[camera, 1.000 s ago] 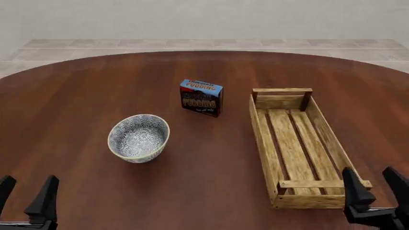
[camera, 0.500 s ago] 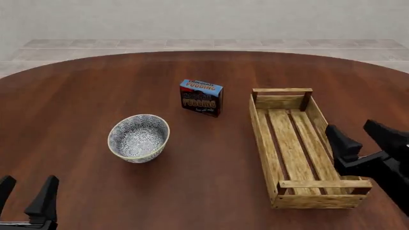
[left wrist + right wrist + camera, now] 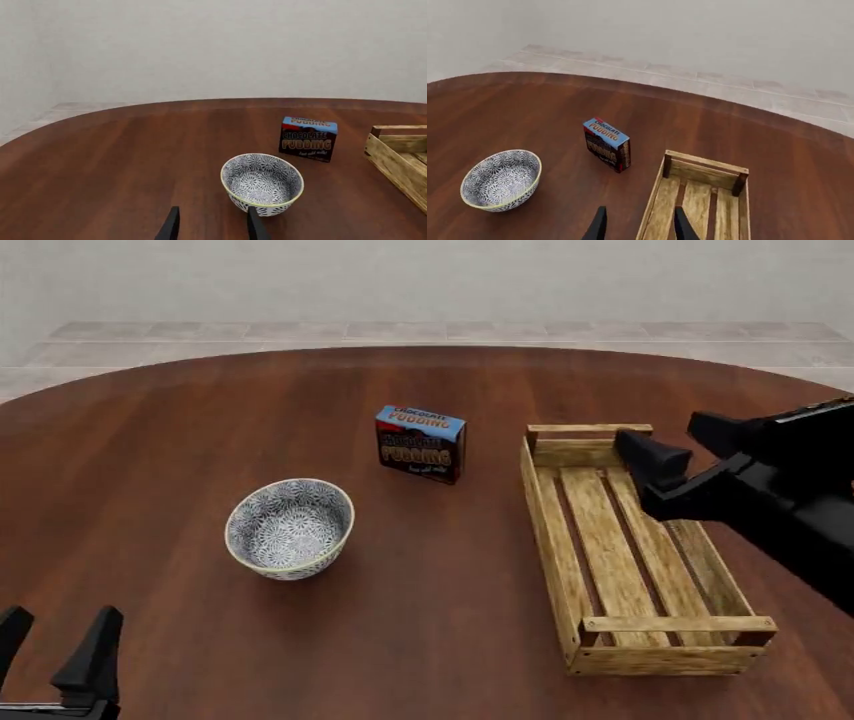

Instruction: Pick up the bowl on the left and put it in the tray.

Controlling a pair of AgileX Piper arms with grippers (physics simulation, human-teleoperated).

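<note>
The bowl [image 3: 290, 527] is sitting upright on the table [image 3: 160, 440] at about nine o'clock from the tray [image 3: 627, 550], well apart from it, with the pudding box [image 3: 420, 443] between them toward twelve. The right gripper [image 3: 674, 455] is hanging over the tray's far end with jaws released and empty; the left gripper [image 3: 54, 640] is waiting at seven o'clock of the bowl, also spread. Whichever arm is reaching should come down over one wall of the bowl, one finger inside the rim and one outside, keeping clear of the box.

Blue-and-white floral bowl [image 3: 290, 528] with a cream rim, pale slatted wood tray [image 3: 630, 540], blue and dark brown pudding box [image 3: 420, 444], black pincers, all on a reddish-brown wood-grain surface [image 3: 160, 460].
</note>
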